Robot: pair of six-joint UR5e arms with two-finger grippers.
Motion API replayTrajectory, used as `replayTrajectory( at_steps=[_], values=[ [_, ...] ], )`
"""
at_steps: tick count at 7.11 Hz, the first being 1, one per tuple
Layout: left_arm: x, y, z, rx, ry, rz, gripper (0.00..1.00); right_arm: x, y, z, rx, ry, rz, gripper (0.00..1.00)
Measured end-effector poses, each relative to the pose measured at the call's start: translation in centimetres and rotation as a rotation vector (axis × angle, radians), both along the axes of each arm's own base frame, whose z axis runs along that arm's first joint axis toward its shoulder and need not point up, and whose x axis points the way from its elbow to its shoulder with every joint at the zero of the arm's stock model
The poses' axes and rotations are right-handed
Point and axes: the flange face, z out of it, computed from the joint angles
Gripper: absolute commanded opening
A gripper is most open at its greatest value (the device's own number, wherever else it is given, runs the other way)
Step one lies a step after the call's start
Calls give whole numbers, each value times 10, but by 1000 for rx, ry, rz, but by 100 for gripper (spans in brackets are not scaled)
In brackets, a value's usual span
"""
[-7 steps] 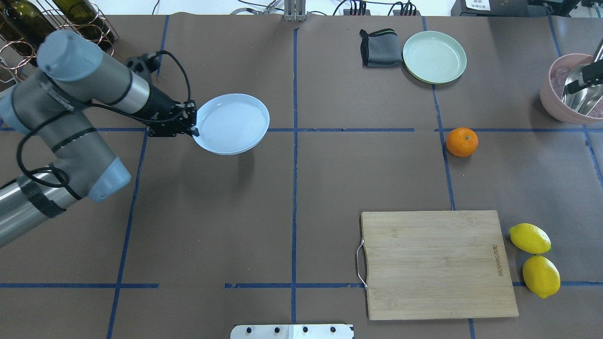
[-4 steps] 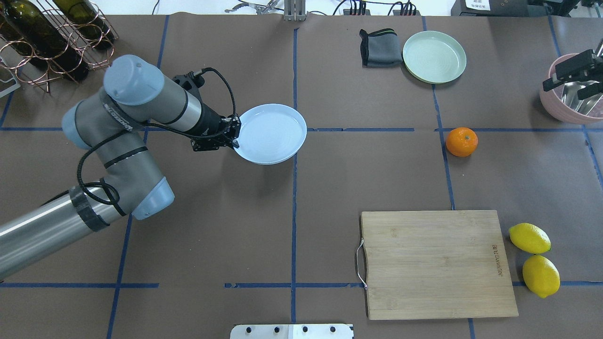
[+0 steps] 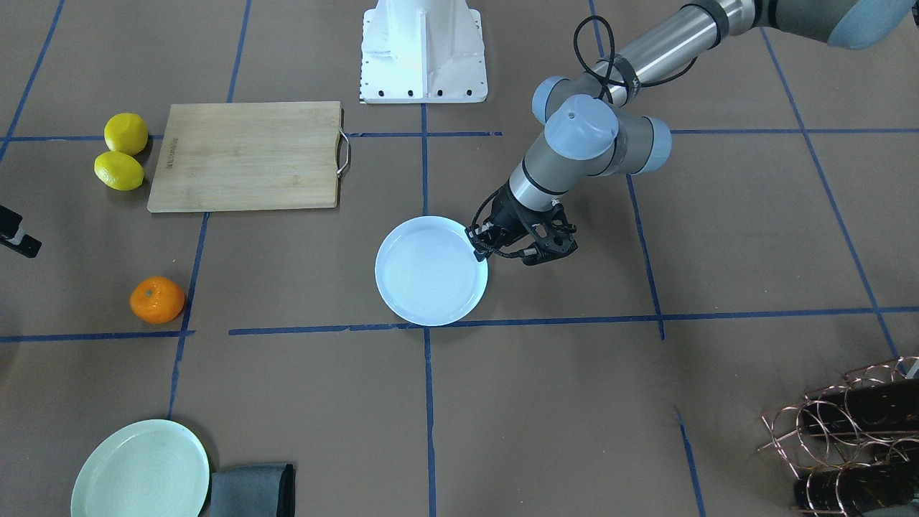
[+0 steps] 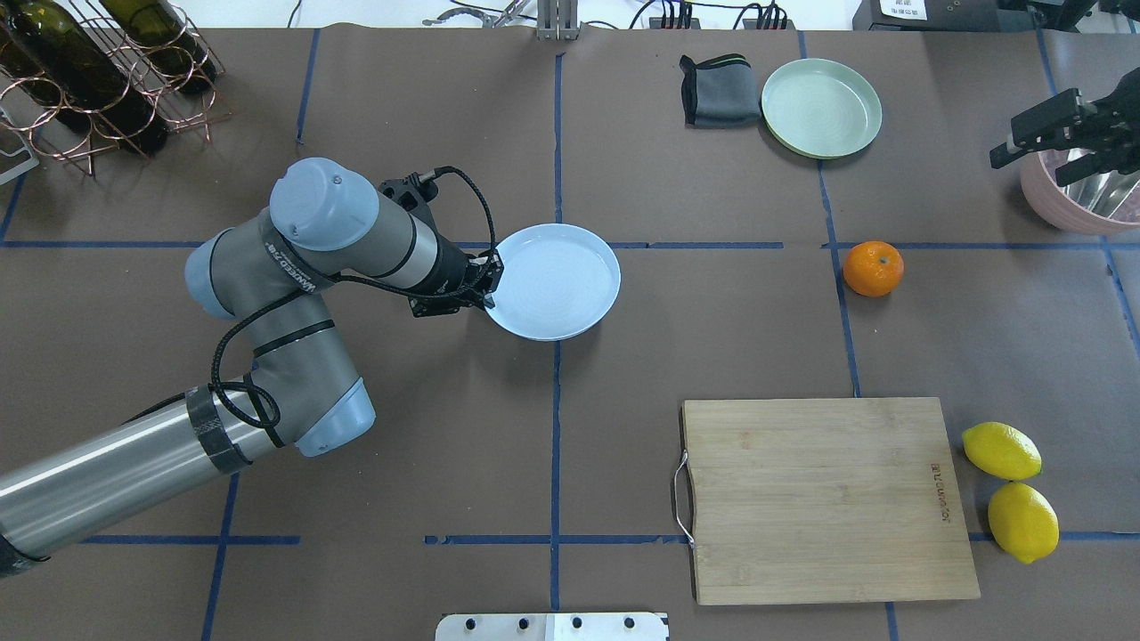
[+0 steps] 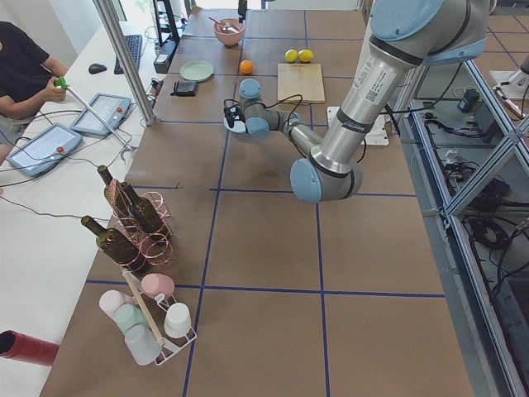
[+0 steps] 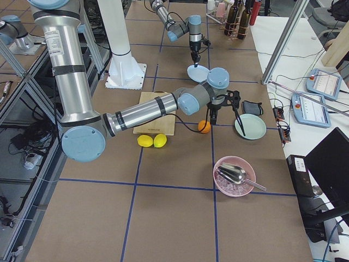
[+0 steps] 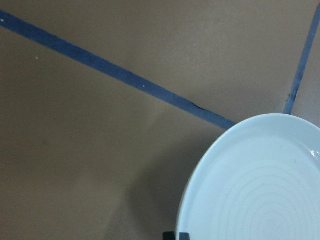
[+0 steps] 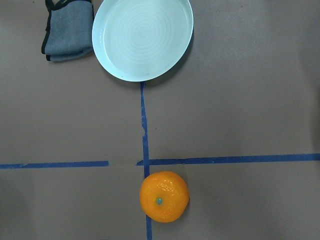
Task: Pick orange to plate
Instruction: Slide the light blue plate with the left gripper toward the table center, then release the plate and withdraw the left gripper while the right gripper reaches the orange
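The orange lies on the table well to the right of the plate, whose left rim the left gripper pinches; the right gripper, fingers spread, hovers nearer the fruit.

Robotics lab: a table wrapped in brown paper is marked into a grid with blue tape, with an industrial robot arm reaching over it. A white bolted base stands at its edge and plugged cables run along the far side. At a side bench framed by aluminium posts, an operator sits with touchscreen pendants.
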Motion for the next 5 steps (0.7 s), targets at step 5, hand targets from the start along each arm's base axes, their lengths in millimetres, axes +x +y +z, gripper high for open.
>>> replayTrajectory(
  at_steps=[5],
  values=[
    [-11,10,-4,45,42,2,100,-11,-1,1,2,16,-8,100]
  ],
)
